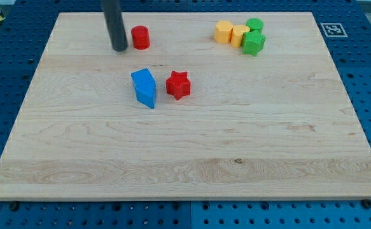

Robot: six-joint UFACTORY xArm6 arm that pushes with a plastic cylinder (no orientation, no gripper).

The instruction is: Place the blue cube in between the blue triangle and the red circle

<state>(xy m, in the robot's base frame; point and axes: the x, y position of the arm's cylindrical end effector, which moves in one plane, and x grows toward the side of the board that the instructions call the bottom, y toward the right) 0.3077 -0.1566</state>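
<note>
the blue cube [142,80] sits on the wooden board [191,165], a little toward the view's left of centre and in the upper half. it is pressed against the blue triangle [148,95], which lies touching it on the side toward the view's bottom, so the two blue blocks read as one joined shape and the seam between them is hard to make out. just beside them, toward the view's right, is a red star [178,84], apart from the blue pair by a narrow gap.

my tip [119,49] rests on the board toward the view's top and slightly to the view's left of the blue cube, near it but clearly apart, with bare wood between them. the dark rod rises straight up from the tip and leaves the view at the top edge. there are no jaws on this rod, so nothing is opened, closed or clamped; it touches no block.

the red circle [140,37] stands just beside my tip on the view's right, not touching it, and lies toward the view's top from the blue cube.

well apart, near the view's top right, four blocks huddle together: a yellow block [223,30], a second yellow block [239,35], a green block [255,26] and a second green block [254,43].
</note>
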